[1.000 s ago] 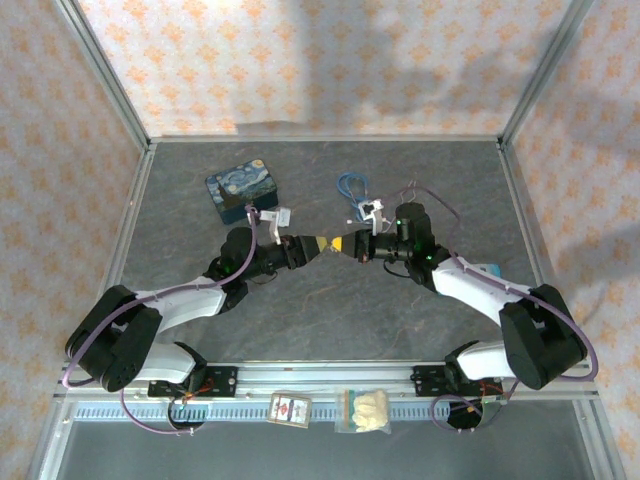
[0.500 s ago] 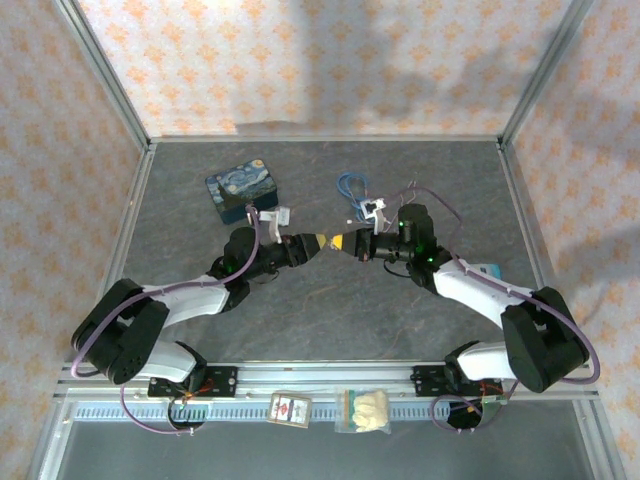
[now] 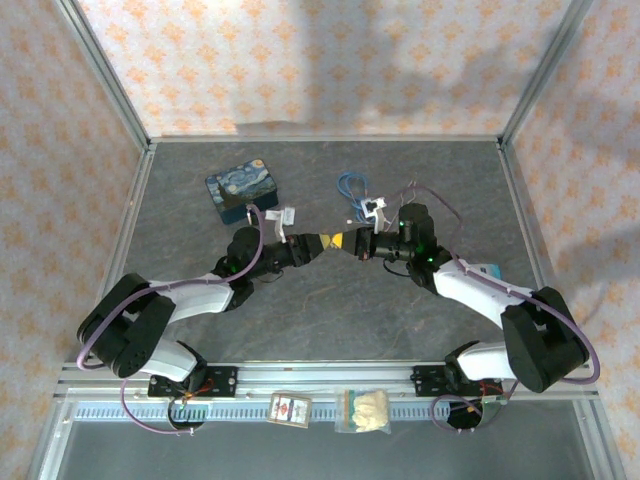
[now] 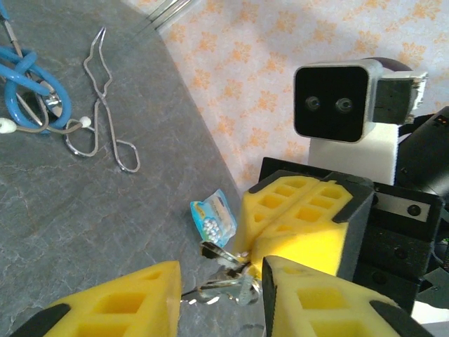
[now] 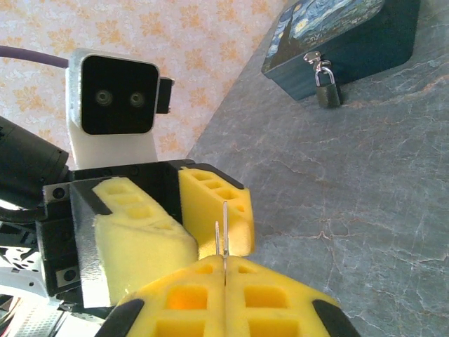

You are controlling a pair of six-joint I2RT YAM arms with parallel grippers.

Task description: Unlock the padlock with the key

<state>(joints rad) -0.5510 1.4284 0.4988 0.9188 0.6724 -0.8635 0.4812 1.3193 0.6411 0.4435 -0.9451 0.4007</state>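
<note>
Right gripper [image 5: 224, 281] clenched on key [image 5: 224, 228], pinched between its pads; left gripper [image 4: 221, 281] tip-to-tip opposite, jaws apart around the key's free end; padlock [image 5: 325, 83] hanging on tin [image 5: 337, 35], well beyond both.

Bright, even light; soft, faint shadows; slight blur in the close foreground.

No text, label or number can be read.
</note>
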